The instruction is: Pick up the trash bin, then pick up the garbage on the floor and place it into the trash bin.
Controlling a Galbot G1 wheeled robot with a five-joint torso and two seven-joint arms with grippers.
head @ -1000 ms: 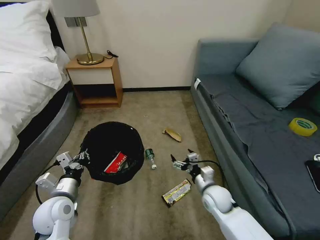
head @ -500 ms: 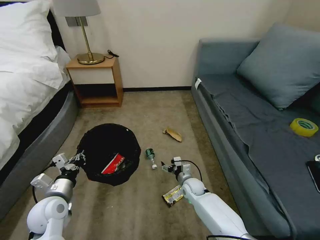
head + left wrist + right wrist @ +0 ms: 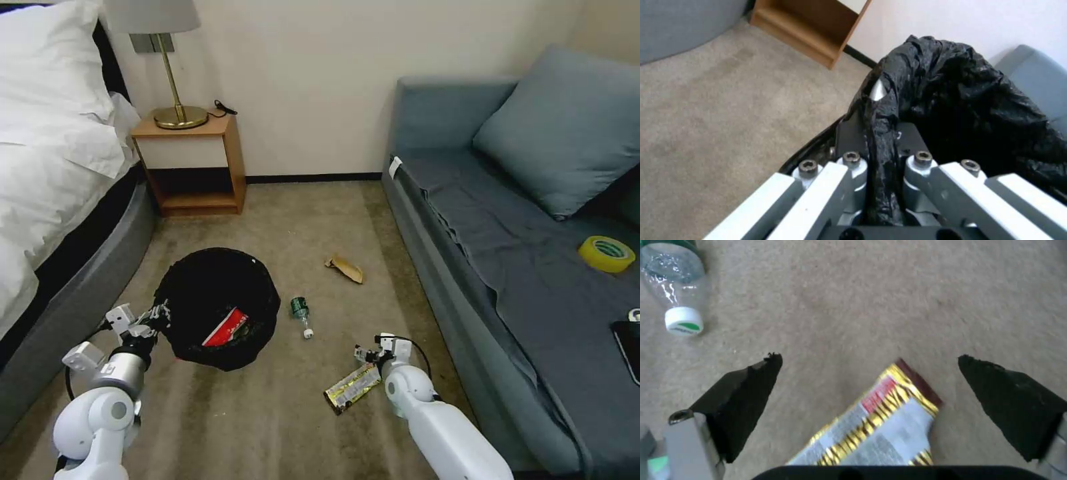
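Left gripper [image 3: 158, 315] was clenched on the rim of the trash bin [image 3: 217, 303]. In the left wrist view my fingers [image 3: 849, 140] pinched the black bag liner between them. The bin hung tilted over the carpet [image 3: 280, 413], near the bed [image 3: 60, 200], mouth facing up toward my head. A red-and-white wrapper [image 3: 228, 328] lay inside it.

Right gripper [image 3: 371, 352] was low over the floor, released, jaws spread wide. In the right wrist view the gold snack wrapper [image 3: 880, 426] lay on the carpet between the two fingertips [image 3: 755, 380], touching neither. In the head view it sat flat just beside that gripper [image 3: 352, 387].

The small clear bottle [image 3: 301, 315] lay on its side between the bin and the right gripper, white cap pointing toward me. The tan crumpled wrapper [image 3: 345, 269] was farther out, near the sofa [image 3: 507, 220], well apart from both grippers.
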